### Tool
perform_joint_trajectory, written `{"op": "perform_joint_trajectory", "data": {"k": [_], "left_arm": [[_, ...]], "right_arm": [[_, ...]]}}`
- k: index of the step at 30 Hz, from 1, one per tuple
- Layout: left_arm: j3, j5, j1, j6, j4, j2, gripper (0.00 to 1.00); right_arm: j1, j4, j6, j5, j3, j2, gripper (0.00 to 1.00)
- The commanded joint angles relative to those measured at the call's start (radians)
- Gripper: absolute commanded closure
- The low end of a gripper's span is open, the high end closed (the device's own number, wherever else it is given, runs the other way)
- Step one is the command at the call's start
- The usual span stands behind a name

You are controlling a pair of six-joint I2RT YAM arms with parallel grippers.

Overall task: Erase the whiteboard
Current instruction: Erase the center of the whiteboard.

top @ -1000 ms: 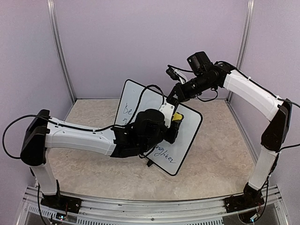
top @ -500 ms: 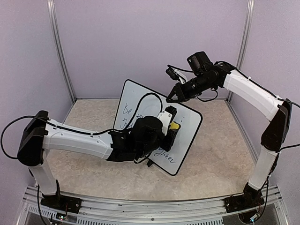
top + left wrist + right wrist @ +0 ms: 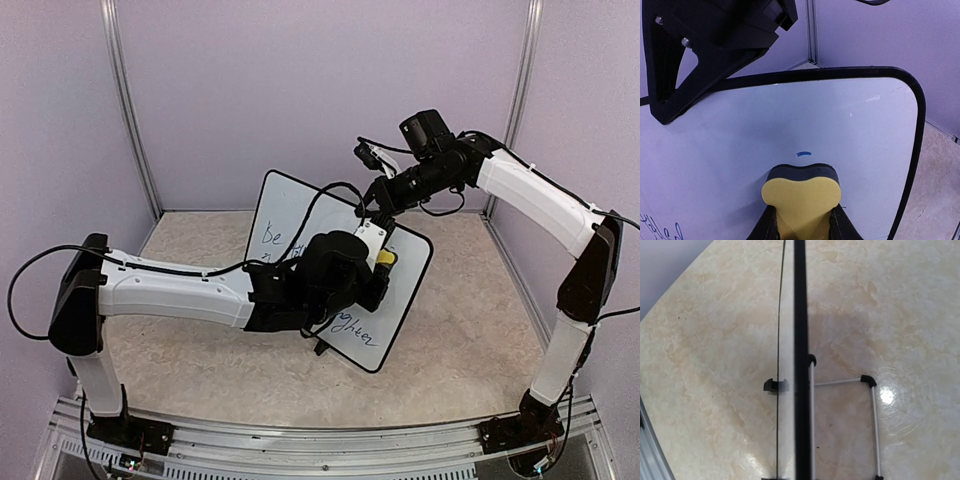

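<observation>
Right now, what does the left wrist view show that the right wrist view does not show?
Only the left wrist view shows the writing face of the whiteboard, a small blue mark, the yellow eraser held in the left gripper, and the right gripper at the board's top edge. Only the right wrist view shows the board edge-on from above, its white wire stand and a black foot. Both show the black frame and the beige tabletop.

Lavender walls (image 3: 320, 90), metal corner posts (image 3: 127, 110), beige marbled tabletop (image 3: 470, 330)
</observation>
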Motion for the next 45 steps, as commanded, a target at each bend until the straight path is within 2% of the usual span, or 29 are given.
{"op": "perform_joint_trajectory", "data": {"k": [1, 7, 12, 18, 29, 38, 45], "left_arm": [[0.023, 0.017, 0.026, 0.022, -0.006, 0.076, 0.88], [0.052, -0.048, 0.028, 0.068, 0.022, 0.073, 0.87], [0.098, -0.035, 0.045, 0.081, 0.023, 0.085, 0.87], [0.081, -0.010, 0.056, 0.057, 0.010, 0.094, 0.87], [-0.203, 0.195, 0.111, -0.158, -0.048, -0.028, 0.88], [-0.279, 0.028, 0.129, -0.178, -0.104, -0.050, 0.88], [-0.395, -0.019, 0.265, -0.226, -0.026, -0.096, 0.88]], "right_arm": [[0.069, 0.025, 0.068, -0.181, -0.008, -0.045, 1.00], [0.068, 0.038, 0.072, -0.187, -0.017, -0.043, 1.00], [0.068, 0.040, 0.074, -0.187, -0.018, -0.040, 1.00], [0.069, 0.039, 0.073, -0.186, -0.019, -0.040, 1.00], [0.068, 0.023, 0.059, -0.165, -0.018, -0.047, 1.00], [0.069, 0.012, 0.051, -0.161, -0.020, -0.055, 1.00], [0.068, 0.017, 0.049, -0.154, -0.054, -0.083, 1.00]]}}
